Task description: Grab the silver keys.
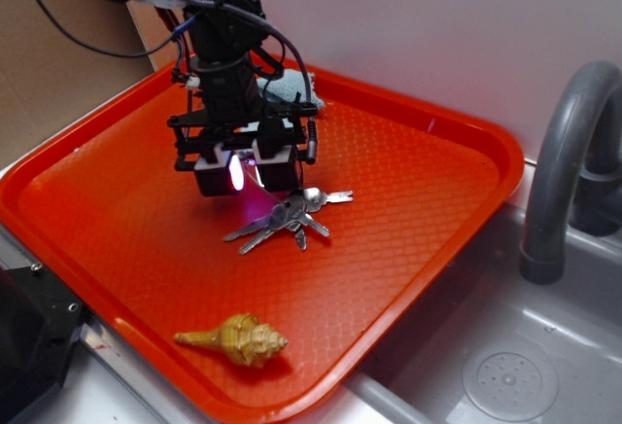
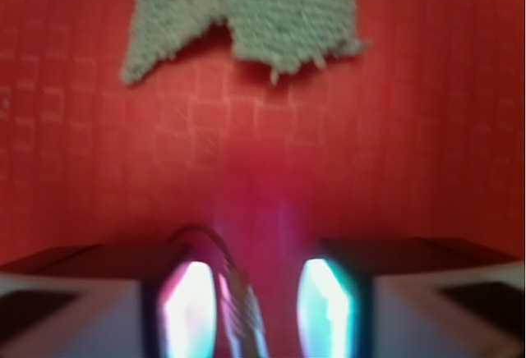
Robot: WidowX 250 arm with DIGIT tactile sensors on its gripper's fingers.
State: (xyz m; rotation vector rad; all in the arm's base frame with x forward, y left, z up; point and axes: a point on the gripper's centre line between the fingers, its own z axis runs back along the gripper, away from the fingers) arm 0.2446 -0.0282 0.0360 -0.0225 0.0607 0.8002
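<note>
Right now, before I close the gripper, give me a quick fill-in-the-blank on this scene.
1. The keys lie on a tray coloured ____.
2. The shell lies nearer the tray's ____ edge than the keys do.
3. The gripper jaws stand ____.
4. The wrist view shows a grey-green ____ beyond the fingers.

Missing: red; front; open; cloth

Shiny silver metal on the silver keys (image 1: 289, 220). Red plastic on the tray (image 1: 408, 210), bumpy with a little grid. Soft, fuzzy cloth (image 2: 246, 17) at 12 o'clock, pale blue-green. Knobby, glossy tan seashell (image 1: 236, 338) at 6 o'clock. Dull grey plastic on the faucet (image 1: 564, 161) and sink (image 1: 544, 366).
</note>
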